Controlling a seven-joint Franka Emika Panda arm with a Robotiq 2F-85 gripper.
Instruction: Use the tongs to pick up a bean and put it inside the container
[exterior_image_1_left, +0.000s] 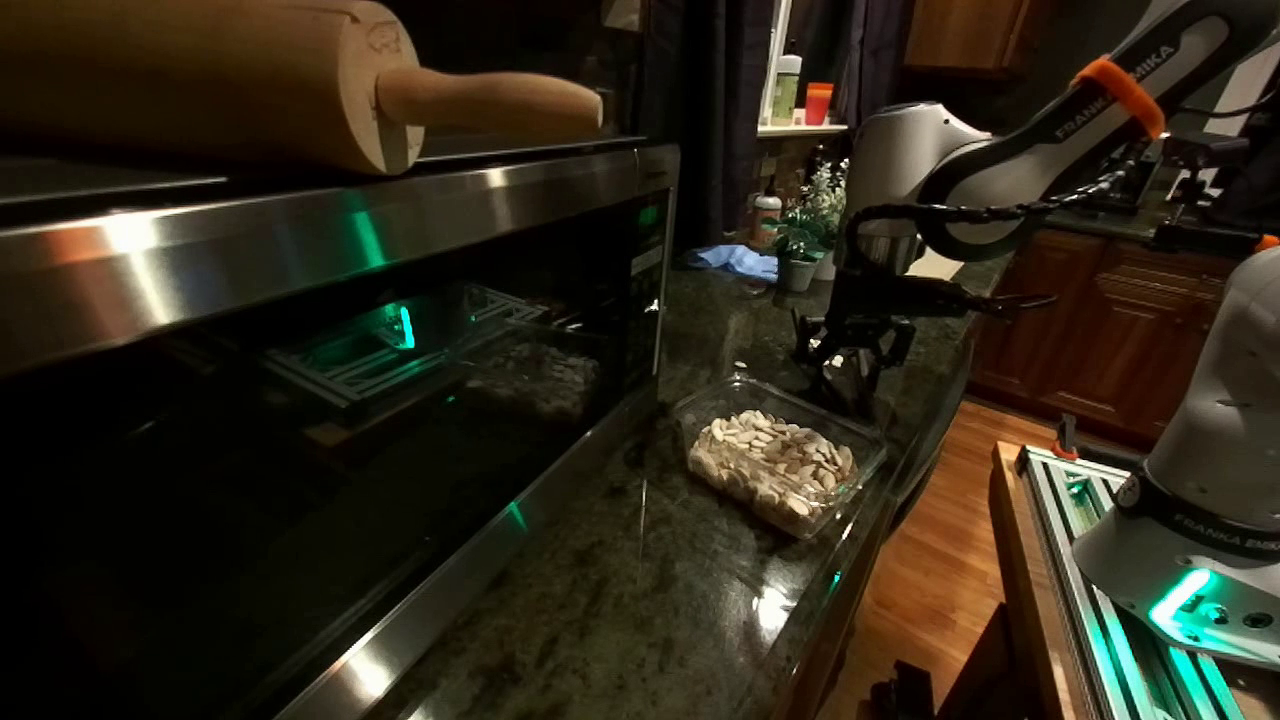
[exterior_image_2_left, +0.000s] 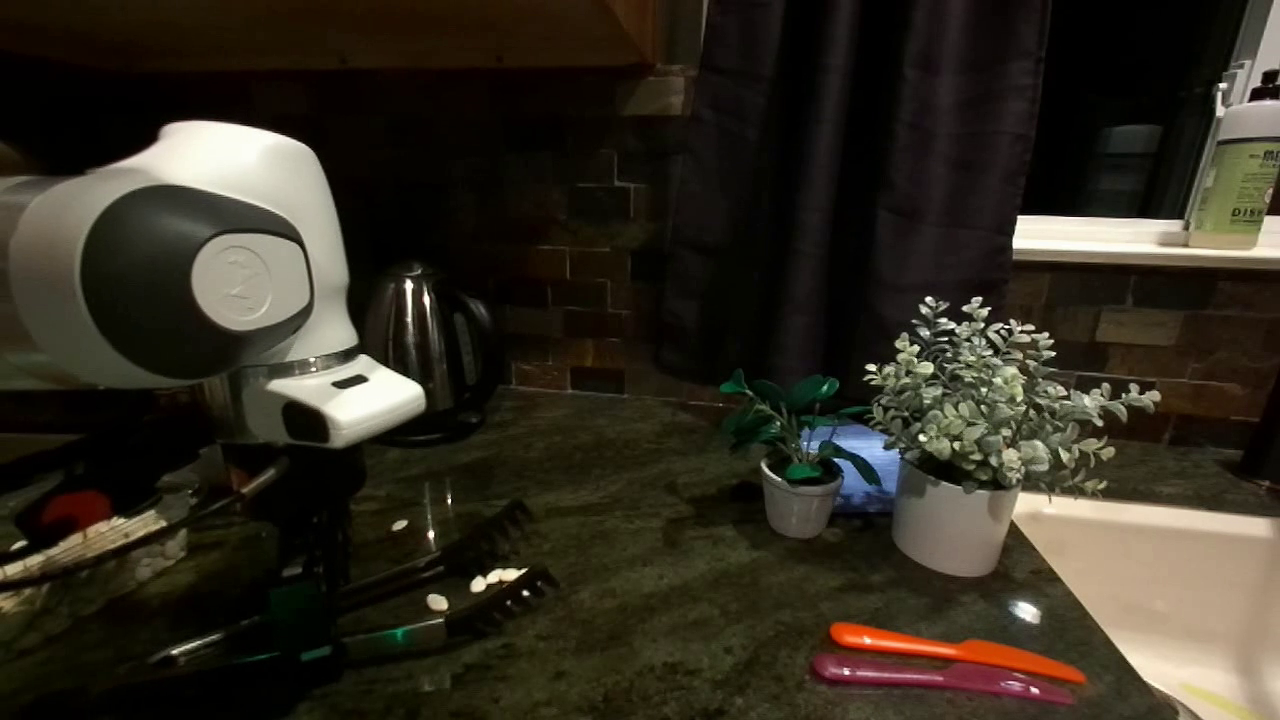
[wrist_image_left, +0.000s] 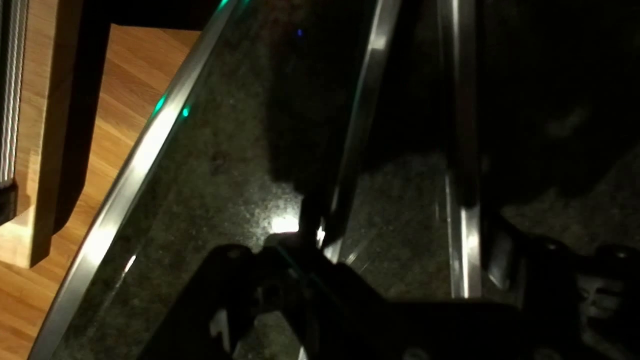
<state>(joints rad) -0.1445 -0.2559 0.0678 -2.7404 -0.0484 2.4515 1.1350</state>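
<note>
**Silver tongs (exterior_image_2_left: 395, 638) clasped by the gripper (wrist_image_left: 405, 237)**

The jaws grasp both tong arms from their outer sides; the dark toothed heads (exterior_image_2_left: 485, 540) stand apart. Between those heads a few pale beans (exterior_image_2_left: 480, 583) lie on the stone counter (exterior_image_2_left: 620, 620), with one more between the arms and another beyond them. In an exterior view, the clear container (exterior_image_1_left: 815, 420), near the gripper, holds a heap of beans.

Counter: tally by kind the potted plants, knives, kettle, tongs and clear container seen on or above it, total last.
Smaller potted plant and larger potted plant: 2
Orange knife and purple knife: 2
Kettle: 1
Tongs: 1
Clear container: 1
Total: 7
</note>
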